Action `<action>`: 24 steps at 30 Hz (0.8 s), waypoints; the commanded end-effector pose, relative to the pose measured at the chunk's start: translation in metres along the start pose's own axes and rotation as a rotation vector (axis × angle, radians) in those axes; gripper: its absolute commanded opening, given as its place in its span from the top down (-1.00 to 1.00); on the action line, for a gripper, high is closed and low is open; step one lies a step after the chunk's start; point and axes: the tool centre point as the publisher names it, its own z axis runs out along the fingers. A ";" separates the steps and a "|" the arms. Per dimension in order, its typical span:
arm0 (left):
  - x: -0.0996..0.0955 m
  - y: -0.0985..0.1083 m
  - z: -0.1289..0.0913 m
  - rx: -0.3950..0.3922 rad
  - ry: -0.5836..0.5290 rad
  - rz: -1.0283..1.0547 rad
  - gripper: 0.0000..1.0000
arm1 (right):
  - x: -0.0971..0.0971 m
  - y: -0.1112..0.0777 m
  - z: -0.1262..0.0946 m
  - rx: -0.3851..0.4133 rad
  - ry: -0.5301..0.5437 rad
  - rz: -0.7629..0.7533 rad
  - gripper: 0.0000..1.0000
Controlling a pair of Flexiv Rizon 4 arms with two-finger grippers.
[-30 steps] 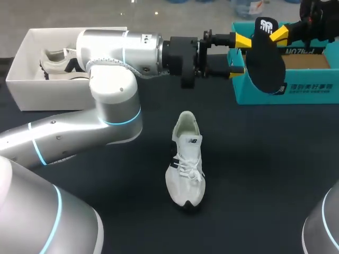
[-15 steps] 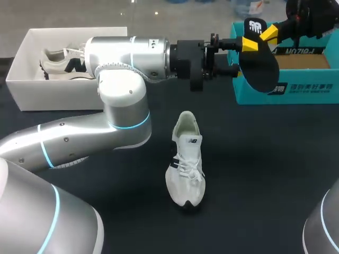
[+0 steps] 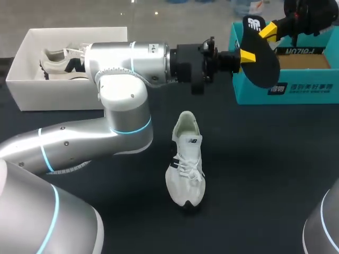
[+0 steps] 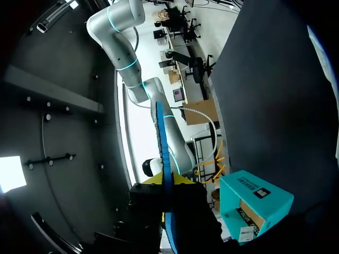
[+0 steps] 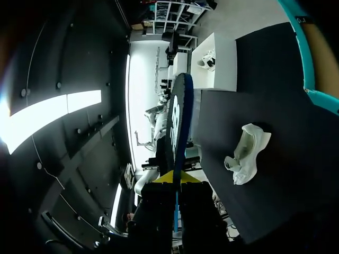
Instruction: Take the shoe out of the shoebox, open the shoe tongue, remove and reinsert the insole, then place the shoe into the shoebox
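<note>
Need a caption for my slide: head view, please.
Left tool and right tool grip black insole by teal shoebox; white shoe on table.

Two white shoes [image 3: 185,161] [image 3: 57,66], one insole [image 3: 260,61], two boxes [image 3: 32,92] [image 3: 302,90], one white and one teal, and two pincers [image 3: 248,54] [image 3: 268,30].

Table [image 3: 265,174]: you look down on a dark, matte top, plain and uniform in tone and evenly lit. It spans the head view from side to side. In both wrist views you see the same top as a flat dark plane.
</note>
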 end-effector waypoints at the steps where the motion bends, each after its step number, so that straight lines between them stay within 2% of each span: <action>1: 0.002 -0.001 0.007 -0.015 -0.016 0.001 1.00 | -0.001 -0.001 0.001 -0.004 0.000 0.001 1.00; 5: 0.002 -0.001 0.007 -0.015 -0.018 -0.003 1.00 | 0.003 -0.004 0.000 -0.054 -0.015 -0.036 0.95; 6: 0.002 -0.001 0.006 -0.014 -0.016 -0.003 1.00 | 0.005 -0.005 -0.002 -0.068 -0.019 -0.050 -0.55; 7: 0.001 0.000 0.004 -0.014 -0.015 -0.003 1.00 | 0.007 -0.007 -0.002 -0.076 -0.022 -0.065 -1.00; 17: -0.008 0.009 -0.017 -0.009 0.006 -0.013 1.00 | 0.035 -0.049 -0.012 -0.195 -0.100 -0.220 -1.00; 24: -0.009 0.014 -0.038 -0.022 0.045 -0.020 1.00 | 0.038 -0.079 -0.003 -0.266 -0.131 -0.256 -1.00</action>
